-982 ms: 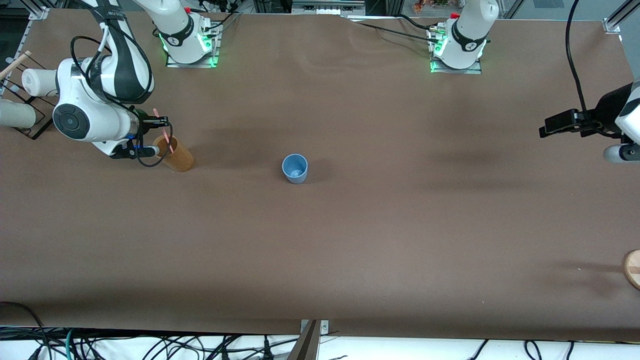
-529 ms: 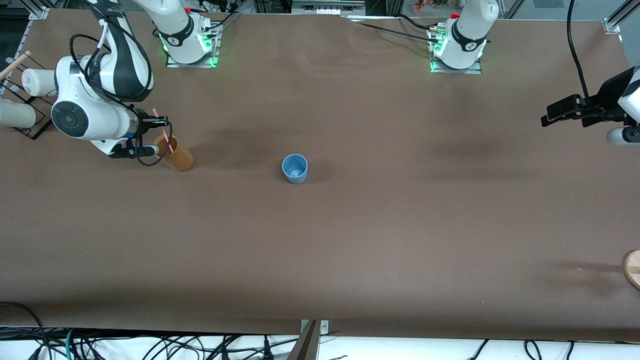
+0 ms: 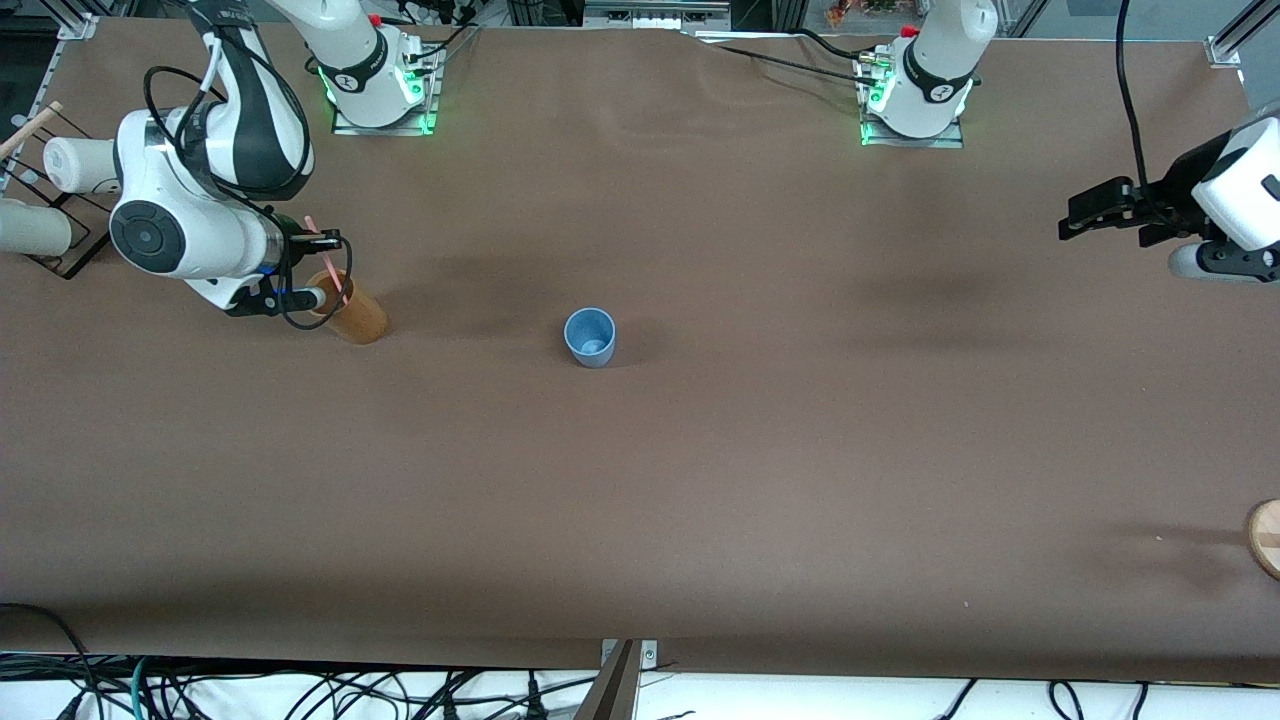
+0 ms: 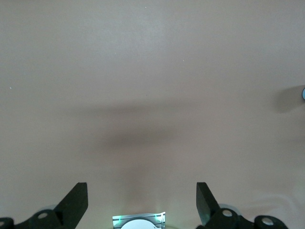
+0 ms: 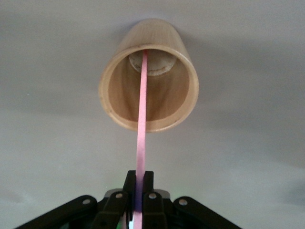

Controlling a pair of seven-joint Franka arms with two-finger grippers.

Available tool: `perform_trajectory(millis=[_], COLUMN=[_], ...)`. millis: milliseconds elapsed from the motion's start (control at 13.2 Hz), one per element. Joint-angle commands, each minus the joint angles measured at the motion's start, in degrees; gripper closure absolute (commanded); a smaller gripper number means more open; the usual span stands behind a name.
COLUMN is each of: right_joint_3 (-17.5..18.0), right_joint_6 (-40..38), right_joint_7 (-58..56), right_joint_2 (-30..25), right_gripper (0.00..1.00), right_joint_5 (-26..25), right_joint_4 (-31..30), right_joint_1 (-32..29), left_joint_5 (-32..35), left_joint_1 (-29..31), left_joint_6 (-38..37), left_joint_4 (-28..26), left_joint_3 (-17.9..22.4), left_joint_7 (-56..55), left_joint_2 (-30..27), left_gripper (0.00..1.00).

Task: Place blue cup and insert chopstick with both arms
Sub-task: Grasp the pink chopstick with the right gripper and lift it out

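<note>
**Over the tan cup, a pinched chopstick; mid-table, the blue cup alone**

Toward the right arm's end of the table, the right gripper (image 3: 325, 240) hangs over the tan cup (image 3: 350, 310), wrist bent forward, fingers (image 5: 128, 183) pressed together on the pink chopstick (image 5: 141, 124). The stick's lower end sits inside that cup, touching its bottom; its upper end is cut off in the right wrist view. The left gripper (image 3: 1085, 212) hovers over bare table (image 3: 700, 480) at its own end, jaws spread wide apart, holding nothing. The blue cup (image 3: 590, 337) stands upright mid-table, well apart from both. A wooden disc (image 3: 1265, 537) is cropped at the edge.
</note>
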Motion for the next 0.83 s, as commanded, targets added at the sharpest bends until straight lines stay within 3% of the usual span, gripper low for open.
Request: perform_trajectory(millis=[0,227,453,756], right_joint_3=[0.27,0.36,0.45,0.36], right_joint_6=[-7.73,-20.28,-31.90,-31.24], right_joint_7=[-0.44,0.53,6.39,19.58], right_joint_2=[-0.40,0.05,0.39,3.11], right_gripper=[1.00,1.00,1.00,1.00], right_joint_5=[-0.48,0.47,2.50,13.11], right_joint_4=[7.01,17.29,28.02,31.21], right_joint_1=[-0.01,0.42,3.48,11.30], left_joint_5=[2.09,6.30,5.61,5.52], left_joint_1=[-0.38,-0.91,-0.82,-1.00], left_joint_6=[0.94,0.86,0.86,0.77], left_joint_4=[-0.70,-0.43,0.35,1.32], left_joint_3=[-0.53,-2.55,-2.55,-2.55], left_joint_7=[1.57,2.19,1.67,2.02], left_joint_2=[-0.14,-0.05,0.73,1.61], left_gripper=[0.00,0.00,0.00,0.00])
